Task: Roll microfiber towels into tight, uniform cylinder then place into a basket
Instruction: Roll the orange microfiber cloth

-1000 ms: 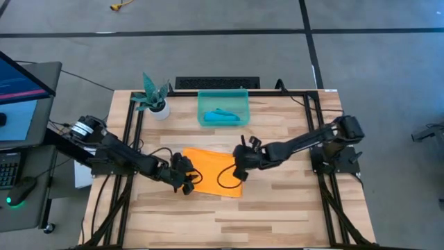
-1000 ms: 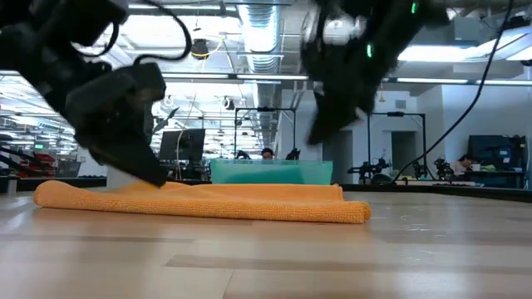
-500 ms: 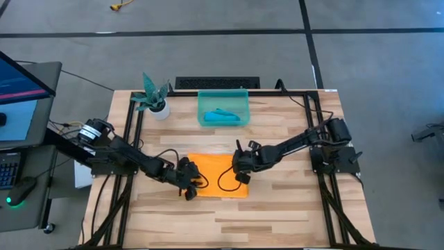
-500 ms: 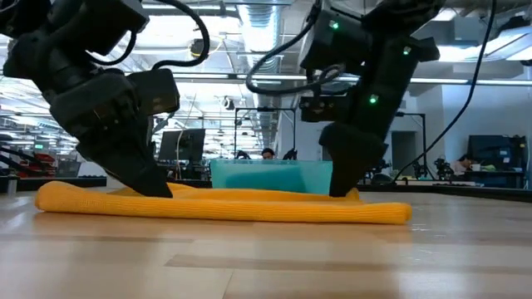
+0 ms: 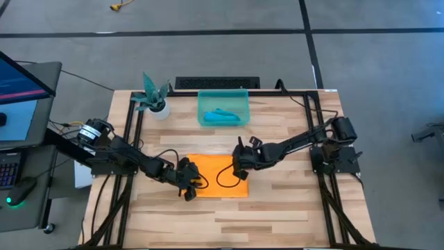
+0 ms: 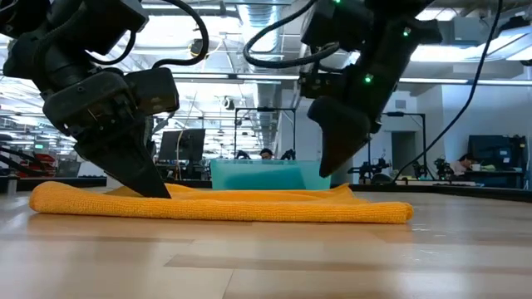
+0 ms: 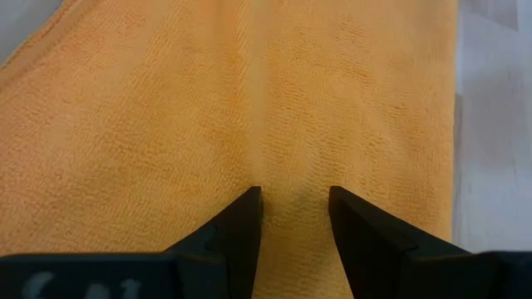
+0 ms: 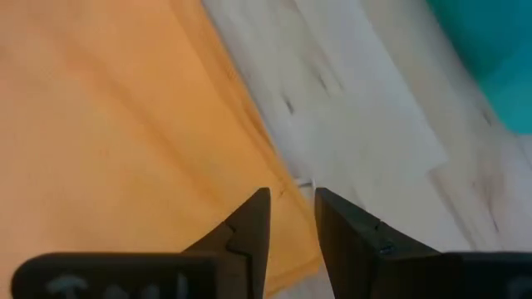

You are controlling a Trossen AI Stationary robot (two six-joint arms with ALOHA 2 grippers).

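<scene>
Orange terry towel (image 5: 218,175) — flat, folded | both grippers' fingers parted, only the left seemingly pressing cloth

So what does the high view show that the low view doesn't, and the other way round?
Only the high view shows the blue towel lying rolled inside the basket, the potted plant at the table's far left corner, and which arm is which.

Only the low view shows the left gripper pressed down onto the orange towel, the right gripper just above the towel's far edge, and the room behind.

Both show the orange towel lying flat and unrolled on the table, a gripper at each end, and the basket behind.
</scene>
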